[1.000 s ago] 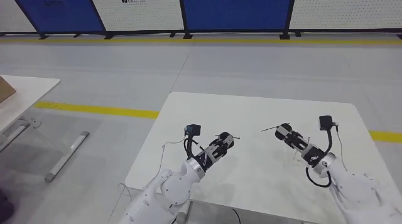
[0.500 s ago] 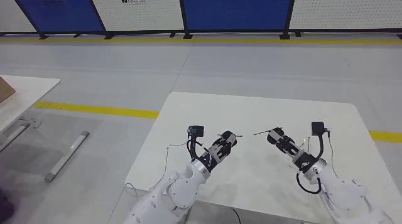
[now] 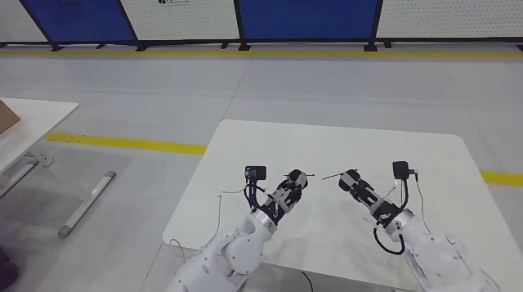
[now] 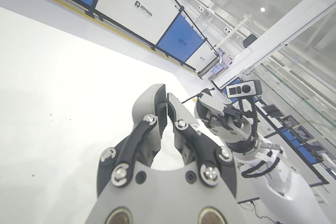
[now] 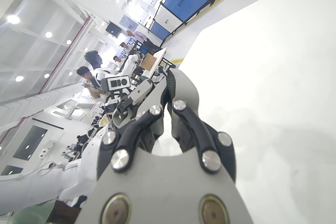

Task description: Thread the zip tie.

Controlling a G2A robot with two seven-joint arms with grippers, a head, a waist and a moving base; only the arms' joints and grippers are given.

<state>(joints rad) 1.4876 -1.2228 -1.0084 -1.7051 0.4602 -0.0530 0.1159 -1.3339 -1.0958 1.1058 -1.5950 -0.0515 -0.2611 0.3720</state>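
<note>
White desk (image 3: 343,141) surface spreads wide beyond both arms. Its far edge and rounded far corners are well apart from the grippers, which hang above the near half. Toward the middle, well in from the desk's left edge, the left gripper (image 3: 299,179) has its jaws pressed together at the tips. I cannot tell whether anything thin lies between them. Facing it from near by, the right gripper (image 3: 346,178) has its jaws closed on the zip tie (image 3: 330,176), a thin black strip sticking out of the tips toward the left gripper. In the top view a small gap shows between the strip's free end and the left jaws. In the left wrist view that end comes right up beside one left finger, so contact cannot be judged. Grey floor (image 3: 163,96) with a yellow line (image 3: 122,142) lies past the desk's edges, and a second white desk (image 3: 33,120) stands well off to the left.
</note>
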